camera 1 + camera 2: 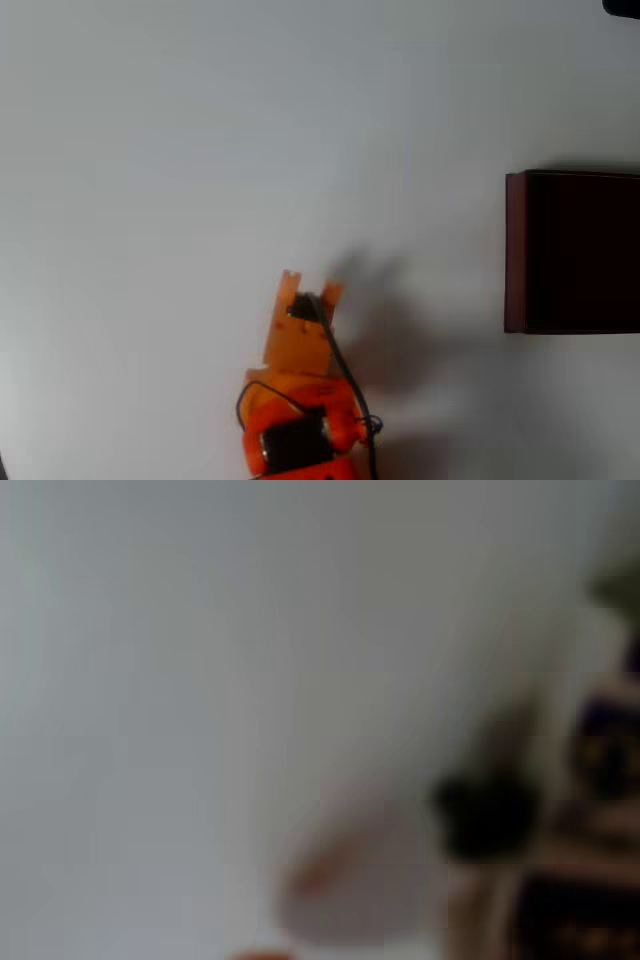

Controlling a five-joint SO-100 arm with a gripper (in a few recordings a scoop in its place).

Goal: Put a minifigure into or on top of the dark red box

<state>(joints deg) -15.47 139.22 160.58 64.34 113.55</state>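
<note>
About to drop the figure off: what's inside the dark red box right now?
In the overhead view the dark red box shows a very dark, almost black inside with nothing discernible in it. Its right part is cut off by the picture edge, so that portion can't be checked.

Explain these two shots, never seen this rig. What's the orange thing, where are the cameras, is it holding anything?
The orange thing is a small robot arm; its two-finger gripper points up the overhead picture, taken by a fixed camera looking straight down. It stands on a white table. At the right edge sits the dark red box, its inside nearly black. The other picture comes from a camera on the arm's wrist and is too blurred to read. Something dark sits between the fingers; whether that is a held object, I can't tell.
</note>
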